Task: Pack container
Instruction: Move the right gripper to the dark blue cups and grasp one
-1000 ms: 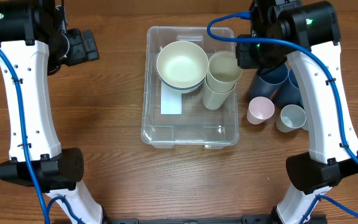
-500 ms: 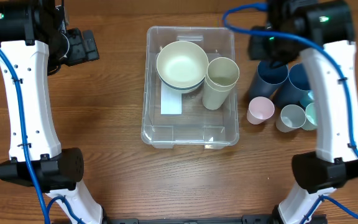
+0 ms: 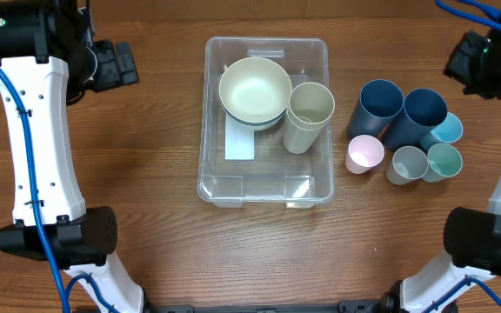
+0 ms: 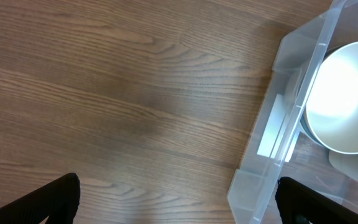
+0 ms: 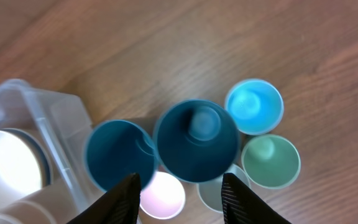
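Note:
The clear plastic container (image 3: 266, 187) sits at the table's middle with a white label on its bottom. It holds a cream bowl (image 3: 254, 89) stacked on a blue one, and a cream cup (image 3: 308, 116) standing against its right wall. The container also shows in the left wrist view (image 4: 272, 149) and at the left of the right wrist view (image 5: 39, 102). My left gripper (image 4: 176, 208) is open and empty, left of the container. My right gripper (image 5: 182, 199) is open and empty, high above the loose cups.
Right of the container stand two tall dark blue cups (image 3: 379, 106) (image 3: 417, 113), a pink cup (image 3: 364, 155), a grey cup (image 3: 405, 164), a green cup (image 3: 444, 161) and a light blue cup (image 3: 446, 130). They also show in the right wrist view (image 5: 194, 140).
My right gripper has left the cream cup in the container and moved away to the far right corner, uncovering the loose cups. The left arm has not moved.

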You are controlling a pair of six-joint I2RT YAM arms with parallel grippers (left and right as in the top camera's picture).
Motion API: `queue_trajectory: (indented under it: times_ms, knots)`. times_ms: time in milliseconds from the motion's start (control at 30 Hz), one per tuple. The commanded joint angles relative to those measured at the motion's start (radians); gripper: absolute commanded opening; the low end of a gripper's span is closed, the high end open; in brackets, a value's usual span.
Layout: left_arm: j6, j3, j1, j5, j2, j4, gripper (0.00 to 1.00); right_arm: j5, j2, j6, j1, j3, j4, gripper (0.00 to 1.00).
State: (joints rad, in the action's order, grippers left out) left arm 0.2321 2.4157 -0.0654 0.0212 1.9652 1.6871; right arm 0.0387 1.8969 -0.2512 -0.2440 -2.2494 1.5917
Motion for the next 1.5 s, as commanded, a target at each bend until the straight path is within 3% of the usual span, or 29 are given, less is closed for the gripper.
queue_trajectory:
  times_ms: [0, 167, 400, 733, 1467]
  knots:
    - [-0.019, 0.008, 0.002, -0.006, -0.004, 0.002, 1.0, 0.027, -0.026, -0.004, -0.035, 0.092, -0.037, 0.42]
    - [-0.019, 0.008, 0.002, -0.006, -0.004, 0.002, 1.0, 0.035, -0.022, -0.004, -0.076, 0.194, -0.12, 0.36]
    - [-0.019, 0.008, 0.002, -0.006, -0.004, 0.002, 1.0, 0.132, -0.022, 0.028, -0.089, 0.293, -0.185, 0.36]
    - [-0.019, 0.008, 0.002, -0.006, -0.004, 0.002, 1.0, 0.128, -0.021, 0.023, -0.089, 0.404, -0.266, 0.36]
    - [-0.019, 0.008, 0.002, -0.006, -0.004, 0.002, 1.0, 0.198, -0.021, 0.05, -0.089, 0.422, -0.308, 0.36]
